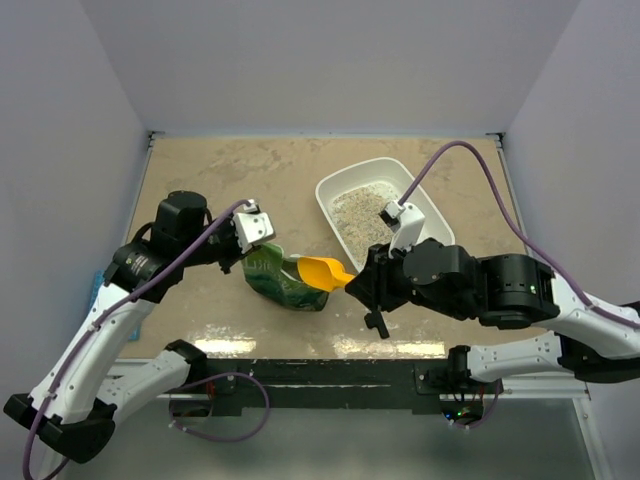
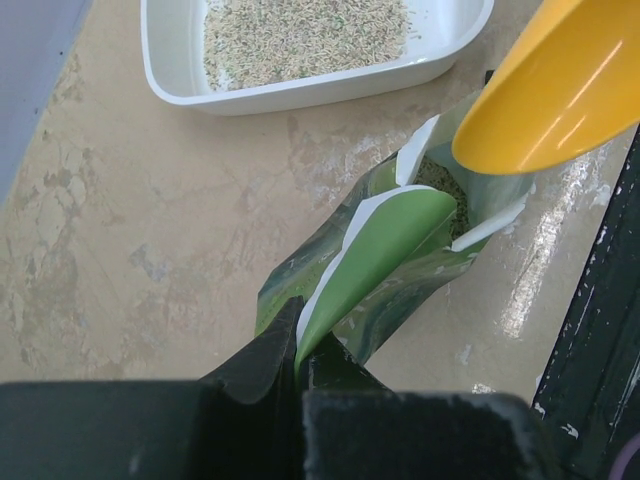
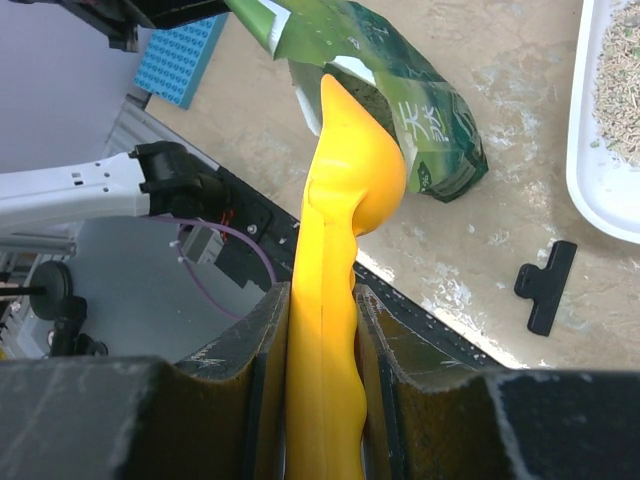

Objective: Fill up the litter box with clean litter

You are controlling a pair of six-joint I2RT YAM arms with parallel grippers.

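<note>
Mottled tan tabletop [image 1: 220, 170] fills the space between plain pale walls, with the litter box [image 2: 300, 97] lying toward the far right and a thin bed of clean litter [image 2: 300, 40] already covering part of its floor. Nearer the arms, well apart from the box, a crinkled green bag [image 1: 278, 280] stands upright. The left gripper [image 2: 300, 335] has its fingers pressed together on the folded edge of the bag's mouth, lifting that flap so the opening gapes and the grains inside show. The right gripper [image 3: 322, 310] clamps the handle of a yellow scoop [image 1: 325, 270], whose bowl sits right at the bag's mouth. The bowl carries no litter, since its empty inside shows from above. The step in hand looks like another scooping pass, midway through the filling. Next the scoop probably needs to slide into the opening under the held flap, load up, then travel level across to the box and tip there. A black clip [image 3: 545, 285] lies on the table in front of the box, just off that path.
</note>
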